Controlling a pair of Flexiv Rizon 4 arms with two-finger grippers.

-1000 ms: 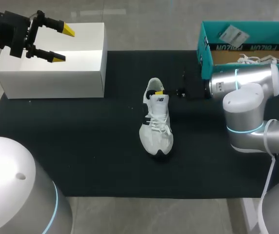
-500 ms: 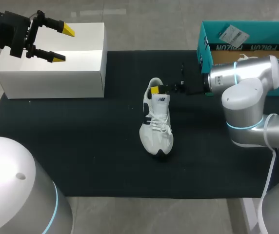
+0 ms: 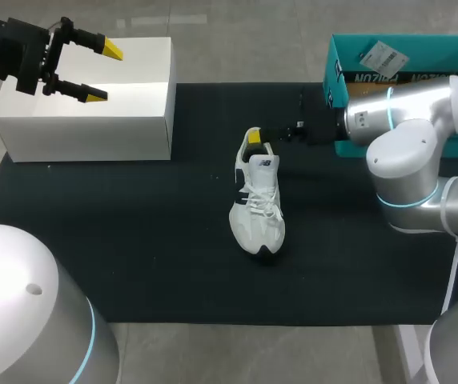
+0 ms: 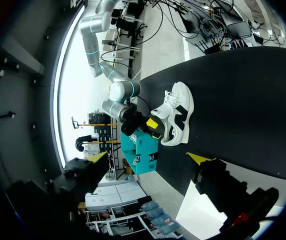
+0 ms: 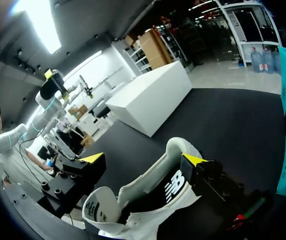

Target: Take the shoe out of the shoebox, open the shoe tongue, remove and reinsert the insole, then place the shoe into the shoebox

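Head view: right pincer spread at heel of shoe, left pincer spread above white box.

White shoe upright on black mat (toe nearest the robot), open teal shoebox far right.

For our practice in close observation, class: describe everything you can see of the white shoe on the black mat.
The shoe is a white lace-up trainer with white laces, black marks on tongue and side, and a dark patch at the toe. It stands upright on its sole on the black mat, outside the teal shoebox, toe toward the robot. The right gripper is at its heel end, open fingers either side; contact cannot be told.
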